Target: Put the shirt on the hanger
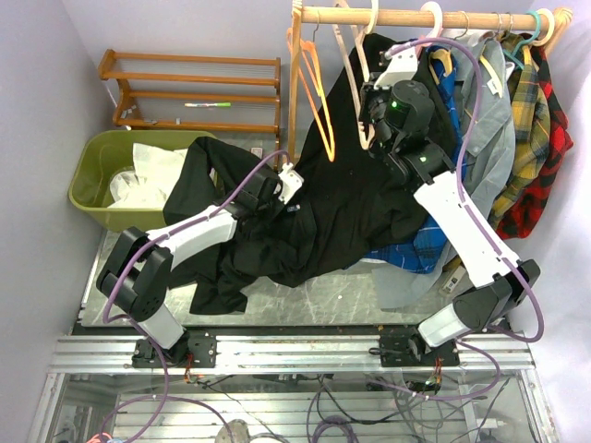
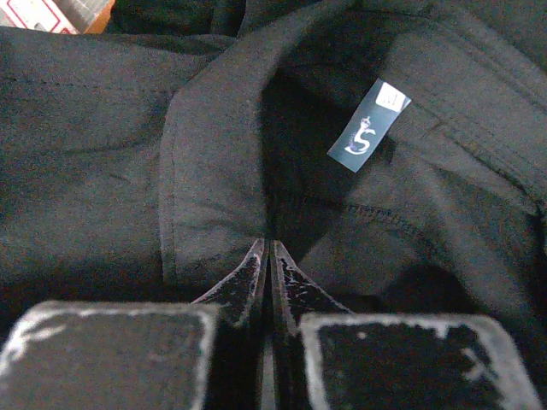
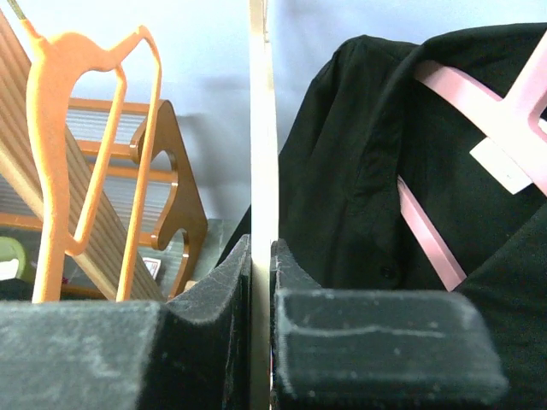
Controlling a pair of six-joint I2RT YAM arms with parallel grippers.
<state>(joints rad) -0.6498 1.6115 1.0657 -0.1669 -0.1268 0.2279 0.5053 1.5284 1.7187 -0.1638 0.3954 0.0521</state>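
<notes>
The black shirt point(image 1: 342, 203) lies crumpled across the table and rises toward the rail. My left gripper point(image 1: 292, 196) is shut on its fabric at the collar; in the left wrist view the gripper point(image 2: 267, 245) pinches a fold of the shirt point(image 2: 214, 171) near a small dark neck label point(image 2: 369, 126). The cream hanger point(image 1: 354, 74) hangs from the rail. My right gripper point(image 1: 369, 129) is shut on it; in the right wrist view the gripper point(image 3: 261, 245) clamps the hanger's pale bar point(image 3: 263, 128) upright.
Orange hangers point(image 1: 314, 92) hang to the left of the cream one and show in the right wrist view point(image 3: 85, 128). A black shirt on a pink hanger point(image 3: 479, 111) hangs to the right. Plaid shirts point(image 1: 536, 120) fill the rail's right end. A green bin point(image 1: 92, 175) and a wooden rack point(image 1: 194, 88) stand at the back left.
</notes>
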